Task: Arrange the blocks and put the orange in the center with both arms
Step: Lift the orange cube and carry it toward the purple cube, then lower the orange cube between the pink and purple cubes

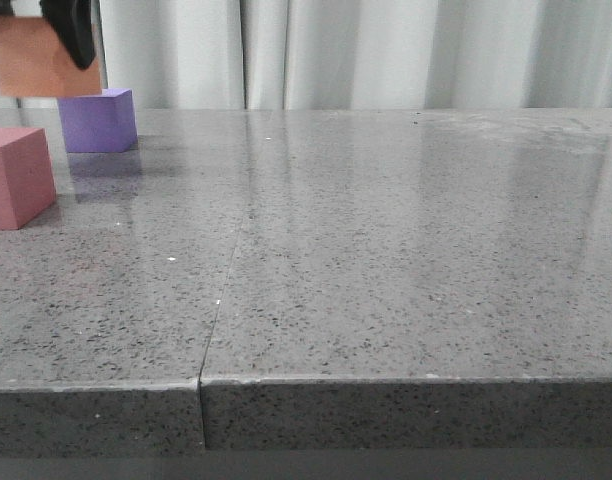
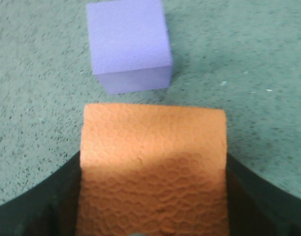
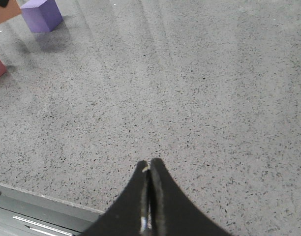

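Left hand (image 2: 150, 216) gripping one orange cube (image 2: 153, 167); one purple cube (image 1: 98, 120), one pink cube (image 1: 16, 176) on tabletop

purple cube (image 1: 98, 120) and pink cube (image 1: 16, 176) crowd far left, tabletop (image 1: 406, 260) apparently open rightward

orange cube (image 2: 153, 162): matte pitted foam | purple cube (image 2: 131, 44): matte foam | tabletop (image 1: 386, 250): glossy speckled stone
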Action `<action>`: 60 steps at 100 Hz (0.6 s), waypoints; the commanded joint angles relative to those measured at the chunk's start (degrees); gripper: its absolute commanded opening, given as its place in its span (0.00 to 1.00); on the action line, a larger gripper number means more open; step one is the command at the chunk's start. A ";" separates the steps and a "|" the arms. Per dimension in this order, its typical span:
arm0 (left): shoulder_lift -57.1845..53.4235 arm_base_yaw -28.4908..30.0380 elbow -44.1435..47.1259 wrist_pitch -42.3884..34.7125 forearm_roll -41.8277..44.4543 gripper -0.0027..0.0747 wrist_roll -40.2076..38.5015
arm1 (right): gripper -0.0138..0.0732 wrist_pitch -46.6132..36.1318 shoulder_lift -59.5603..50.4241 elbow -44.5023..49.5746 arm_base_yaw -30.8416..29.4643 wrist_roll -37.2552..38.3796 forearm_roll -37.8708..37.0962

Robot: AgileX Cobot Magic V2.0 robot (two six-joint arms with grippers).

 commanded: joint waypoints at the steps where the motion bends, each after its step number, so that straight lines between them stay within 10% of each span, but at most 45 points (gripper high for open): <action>1: -3.30 0.19 1.06 -5.41 3.77 0.35 -5.60 | 0.08 -4.42 0.48 -1.43 -0.20 -0.31 -1.00; 60: -3.19 0.44 10.72 -18.32 5.84 0.35 -11.17 | 0.08 -4.42 0.48 -1.43 -0.20 -0.31 -1.00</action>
